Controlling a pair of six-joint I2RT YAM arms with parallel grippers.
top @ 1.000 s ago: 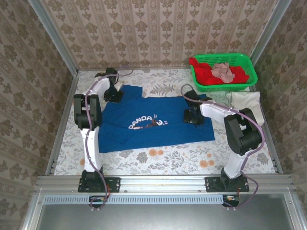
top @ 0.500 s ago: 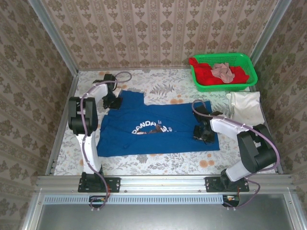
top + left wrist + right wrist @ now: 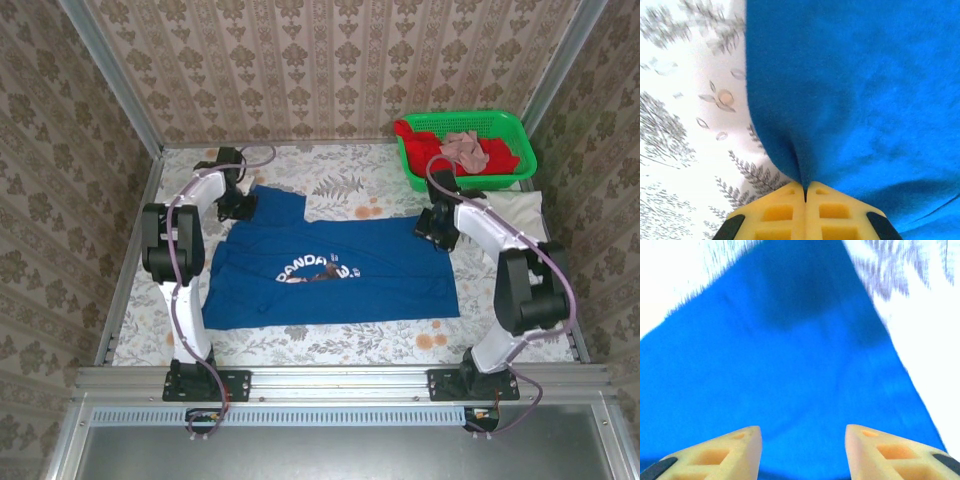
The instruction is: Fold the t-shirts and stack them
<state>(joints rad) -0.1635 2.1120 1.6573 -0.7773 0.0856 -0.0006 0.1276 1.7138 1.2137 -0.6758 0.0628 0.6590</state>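
Left gripper (image 3: 238, 205): clamped shut on the edge of the blue t-shirt (image 3: 330, 275), up at 10 o'clock on the table; at the wrist, the yellow fingers (image 3: 782, 212) meet with blue cloth pinched in the seam.
Right gripper (image 3: 437, 228): jaws apart and holding nothing, hovering over the blue shirt's corner at 2 o'clock; the wrist view has bare blue cloth between the two tips.
Arms (image 3: 185, 240): two, white and black, one on each side.
T-shirts: two.
Blue one: spread mostly flat across the middle of the table, white lettering face up.
Cream t-shirt (image 3: 528, 208): over at 3 o'clock by the table's edge, partly hidden behind the right arm, apart from the blue one.
Basket (image 3: 521, 150): one, green plastic lattice, at 1 o'clock in the far corner.
Basket contents: two cloths, a red cloth (image 3: 425, 148) and a pink cloth (image 3: 464, 150) lying on top of it.
Table (image 3: 340, 180): white covering with grey leaves and orange blooms.
Walls (image 3: 330, 60): beige patterned wallpaper on three sides, with metal posts at the corners.
Rail (image 3: 340, 380): aluminium, along 6 o'clock, both arm bases bolted to it.
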